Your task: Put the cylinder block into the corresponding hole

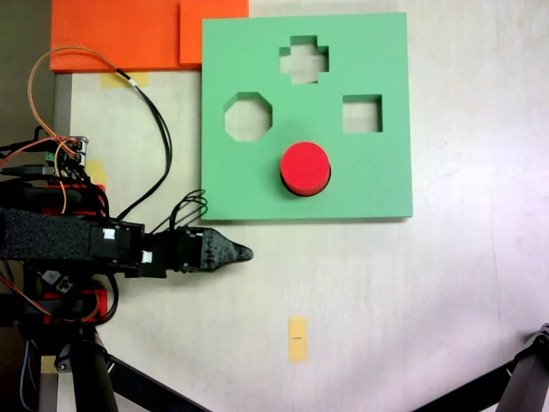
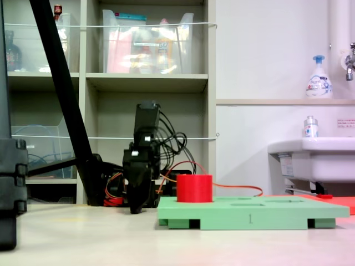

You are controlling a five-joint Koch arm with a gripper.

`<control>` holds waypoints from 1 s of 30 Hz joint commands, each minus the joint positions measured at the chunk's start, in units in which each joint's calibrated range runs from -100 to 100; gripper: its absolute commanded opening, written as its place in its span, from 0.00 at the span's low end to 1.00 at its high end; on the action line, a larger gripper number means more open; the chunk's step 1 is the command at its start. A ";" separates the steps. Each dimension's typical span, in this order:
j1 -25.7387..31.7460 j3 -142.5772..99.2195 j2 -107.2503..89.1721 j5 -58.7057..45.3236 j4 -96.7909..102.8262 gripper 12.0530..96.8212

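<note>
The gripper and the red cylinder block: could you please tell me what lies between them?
In a fixed view from above, the gripper and cylinder block are separated by bare table and a strip of the green board.

One fixed view looks straight down on the pale counter [image 1: 412,300]. The other sits low at counter level, close, facing the tool [image 2: 135,208] head-on. Both share the green square foam board [image 1: 377,180] beside the tool.

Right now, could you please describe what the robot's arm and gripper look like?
The arm is black, with a rough black foam-like sleeve and small white labels. The gripper is black, tapering to a rounded tip. Black cables loop from it; orange wires sit near the red-and-black base.
</note>
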 commanded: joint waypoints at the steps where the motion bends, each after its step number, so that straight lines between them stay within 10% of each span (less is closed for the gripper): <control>1: 1.56 -5.06 -0.68 -0.24 0.81 0.38; 30: 1.03 -7.25 -0.68 -0.20 -1.21 0.45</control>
